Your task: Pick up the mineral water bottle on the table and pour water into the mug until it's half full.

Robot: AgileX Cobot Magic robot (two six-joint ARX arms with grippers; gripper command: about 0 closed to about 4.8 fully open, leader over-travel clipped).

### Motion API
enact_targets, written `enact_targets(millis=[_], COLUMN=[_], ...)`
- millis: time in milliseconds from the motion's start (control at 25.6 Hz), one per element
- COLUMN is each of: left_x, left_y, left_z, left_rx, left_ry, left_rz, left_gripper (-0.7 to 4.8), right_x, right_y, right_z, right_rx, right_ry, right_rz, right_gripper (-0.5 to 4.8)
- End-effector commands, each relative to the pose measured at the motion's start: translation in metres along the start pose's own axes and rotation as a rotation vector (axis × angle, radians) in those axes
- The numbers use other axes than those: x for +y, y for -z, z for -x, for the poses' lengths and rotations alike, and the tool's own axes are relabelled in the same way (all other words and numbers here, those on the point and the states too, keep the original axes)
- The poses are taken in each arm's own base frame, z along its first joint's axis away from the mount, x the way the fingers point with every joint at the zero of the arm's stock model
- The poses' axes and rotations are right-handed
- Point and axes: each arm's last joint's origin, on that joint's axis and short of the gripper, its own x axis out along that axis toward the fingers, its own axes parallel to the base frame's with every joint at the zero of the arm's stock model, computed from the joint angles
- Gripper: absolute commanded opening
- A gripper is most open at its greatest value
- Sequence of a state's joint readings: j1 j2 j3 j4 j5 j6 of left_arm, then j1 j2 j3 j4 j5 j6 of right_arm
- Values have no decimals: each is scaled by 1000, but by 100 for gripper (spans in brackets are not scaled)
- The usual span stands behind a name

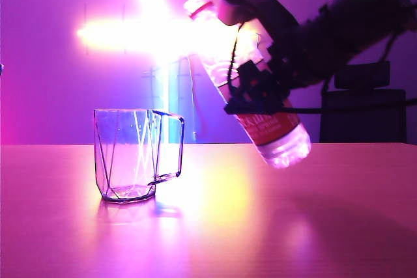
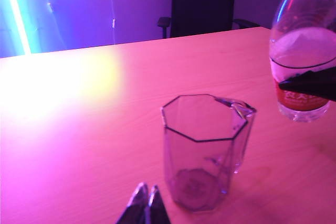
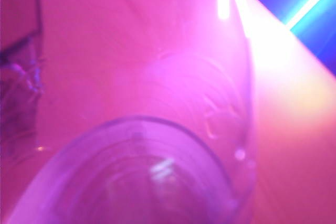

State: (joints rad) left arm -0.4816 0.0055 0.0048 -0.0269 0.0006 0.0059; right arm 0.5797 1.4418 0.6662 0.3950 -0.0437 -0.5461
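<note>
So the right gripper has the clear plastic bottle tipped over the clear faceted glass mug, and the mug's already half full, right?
Not quite: the clear faceted glass mug is empty, as the left wrist view shows. The right gripper does hold the clear plastic bottle tilted, neck toward the mug, though it hangs beside the mug rather than over it.

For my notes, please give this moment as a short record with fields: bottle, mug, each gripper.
bottle: clear plastic mineral water bottle with red-and-white label, lifted off the table, tilted, neck toward the mug
mug: clear faceted glass mug, upright on the table, looks empty
right gripper: right gripper closed around the bottle's middle
left gripper: left gripper shut, low beside the mug, holding nothing
</note>
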Motion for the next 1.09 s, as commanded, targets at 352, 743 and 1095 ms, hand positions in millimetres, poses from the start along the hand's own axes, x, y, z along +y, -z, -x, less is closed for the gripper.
enact_targets(millis=[352, 743, 1095], left_x=[2, 2, 2], left_y=[-2, -2, -2], left_z=[0, 0, 0], left_rx=[-10, -9, -9], left_ry=[-22, -22, -21], left_rz=[3, 3, 3], left_gripper=[-2, -2, -2], right_x=[-8, 9, 12], right_y=[-37, -52, -52], right_z=[-18, -39, -41], right_rx=[41, 92, 165], right_ry=[83, 107, 160], right_rz=[332, 590, 701], right_gripper=[268, 268, 269])
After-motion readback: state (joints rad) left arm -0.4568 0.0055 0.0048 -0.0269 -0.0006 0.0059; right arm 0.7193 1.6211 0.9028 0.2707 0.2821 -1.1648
